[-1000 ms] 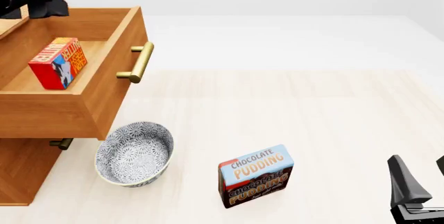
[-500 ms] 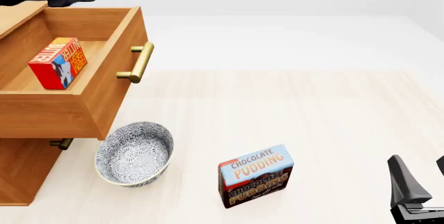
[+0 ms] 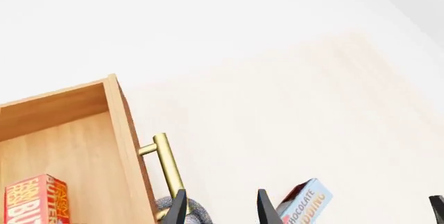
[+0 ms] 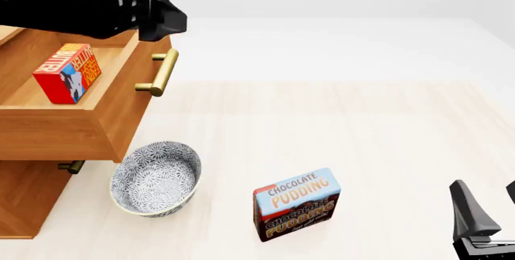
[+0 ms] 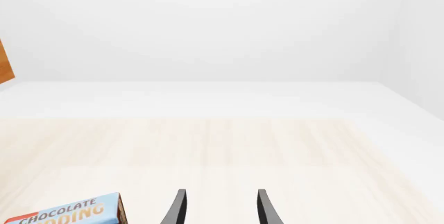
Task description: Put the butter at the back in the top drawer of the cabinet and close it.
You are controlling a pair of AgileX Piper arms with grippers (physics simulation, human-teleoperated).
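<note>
The butter (image 4: 67,72) stands upright inside the pulled-out top drawer (image 4: 56,130) of the cabinet (image 4: 24,193), toward its left part; it also shows in the left wrist view (image 3: 35,201). My left gripper (image 4: 167,22) hovers above the drawer's front edge, just over the brass handle (image 4: 159,72), apart from the butter. Its fingers stand open with nothing between them (image 3: 219,211). My right gripper (image 4: 489,204) rests low at the front right, open and empty (image 5: 219,211).
A patterned bowl (image 4: 155,177) sits on the table just below the open drawer's front. A chocolate pudding box (image 4: 296,204) stands upright in the front middle. A lower drawer's handle (image 4: 71,166) peeks out under the open drawer.
My left arm has swung from the drawer's back left corner rightward to above the drawer's front and handle. The butter, bowl, pudding box and right arm have not moved.
</note>
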